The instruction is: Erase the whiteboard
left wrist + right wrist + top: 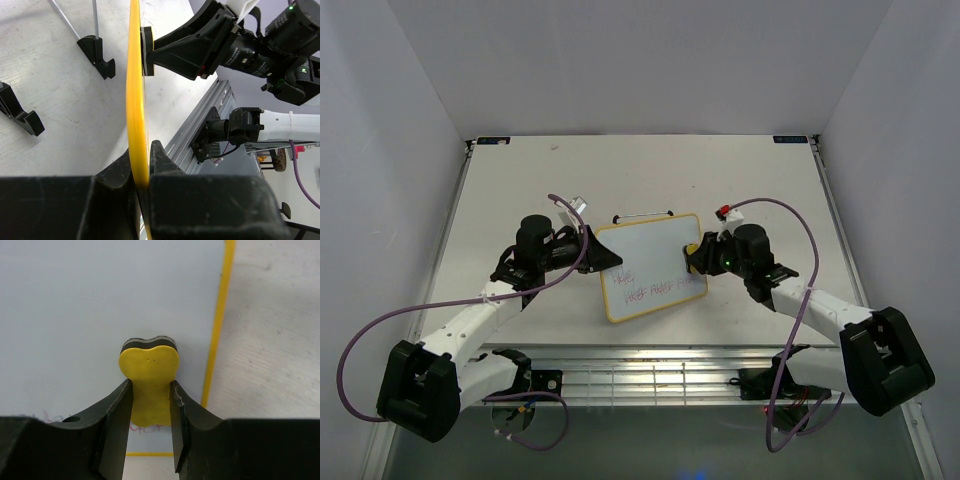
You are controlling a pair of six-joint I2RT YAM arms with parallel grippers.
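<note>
The whiteboard [650,262] carries two lines of pink-red handwriting [645,287] (starting just beside the left gripper, running toward the right one), too small to read.

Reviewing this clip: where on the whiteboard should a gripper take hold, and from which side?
Its thin yellow-framed left edge, approached from the left, jaws across the thickness. The whiteboard is a thin flat panel, and the eraser in the right gripper rests against its face near the right edge. The left gripper holds it so.
</note>
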